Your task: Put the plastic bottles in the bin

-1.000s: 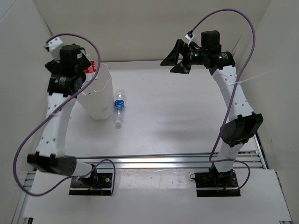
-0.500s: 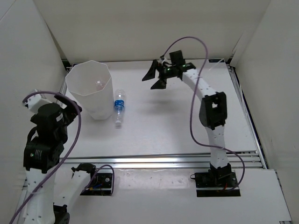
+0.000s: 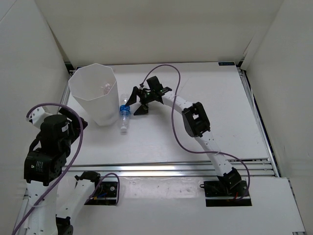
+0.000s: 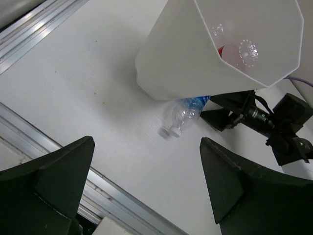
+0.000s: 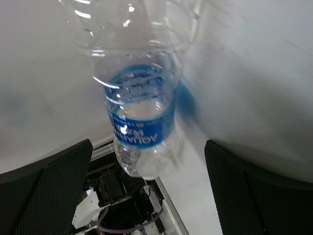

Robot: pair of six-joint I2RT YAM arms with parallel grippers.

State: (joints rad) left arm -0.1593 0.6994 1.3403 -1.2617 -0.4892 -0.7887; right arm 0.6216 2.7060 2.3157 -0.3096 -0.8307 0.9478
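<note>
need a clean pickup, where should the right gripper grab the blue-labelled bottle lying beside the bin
Grip the blue-labelled bottle at its labelled middle, fingers across its width, probably from above-right: it lies on its side, and the bin stands close on its left. The open right gripper is on that side.

Clear glossy plastic bottle (image 5: 142, 112), translucent white plastic bin (image 3: 100, 110), matt white table (image 3: 146, 144).
</note>
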